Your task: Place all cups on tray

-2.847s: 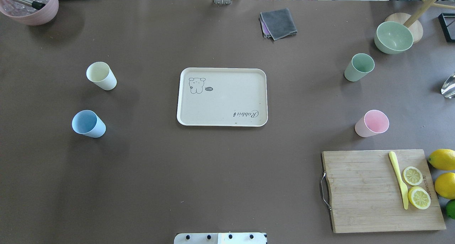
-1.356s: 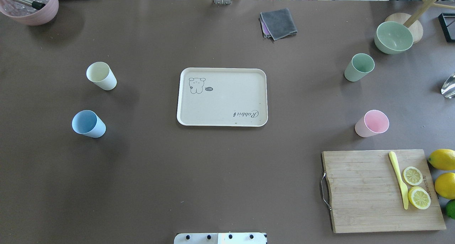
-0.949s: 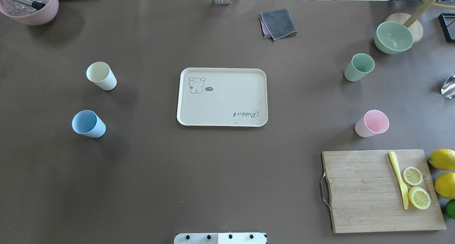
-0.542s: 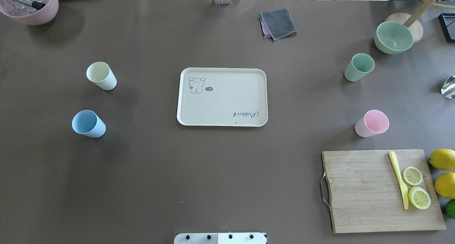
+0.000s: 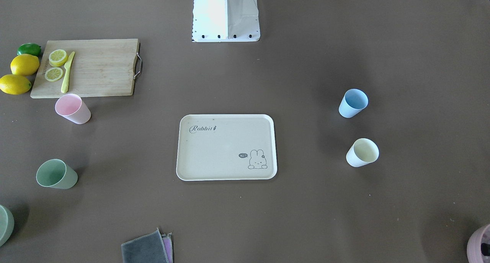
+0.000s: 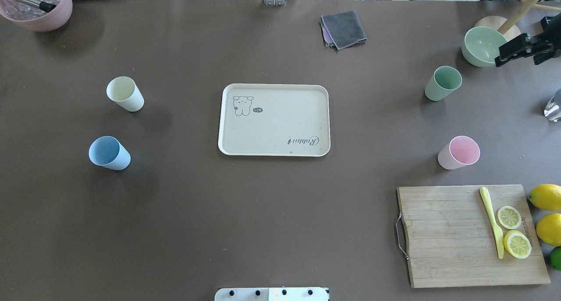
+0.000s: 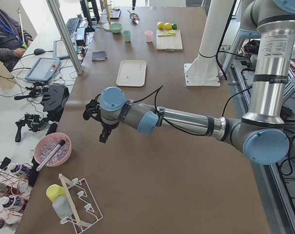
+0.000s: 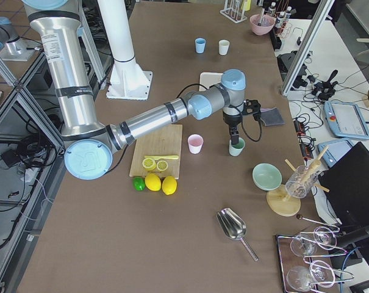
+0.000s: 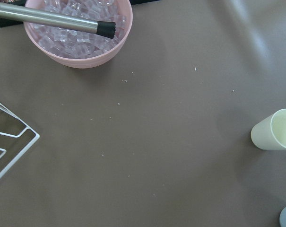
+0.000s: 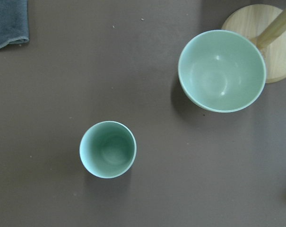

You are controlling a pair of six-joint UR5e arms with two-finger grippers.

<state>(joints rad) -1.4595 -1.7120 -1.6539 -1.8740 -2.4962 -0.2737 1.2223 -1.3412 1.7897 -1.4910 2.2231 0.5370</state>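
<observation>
At the overhead view's right edge the right gripper [image 6: 510,51] is cut off; the right-side view sets it above the sage green cup [image 6: 443,83]. The left gripper [image 7: 103,132] shows only side-on; both are open. Four cups [image 6: 458,152] stand on the counter [image 6: 263,226], off the tray [image 6: 280,121]; the pink bowl [image 9: 76,59] holds ice [image 9: 81,40]

Wood board [image 6: 447,235] w/ yellow knife [image 6: 491,220], 2 lemon slices [image 6: 509,217]; 2 lemons [image 6: 545,196] + lime [image 6: 555,257] beside. Grey cloth [image 6: 344,28], green bowl [image 6: 480,44], pink ice bowl [image 6: 39,5].
</observation>
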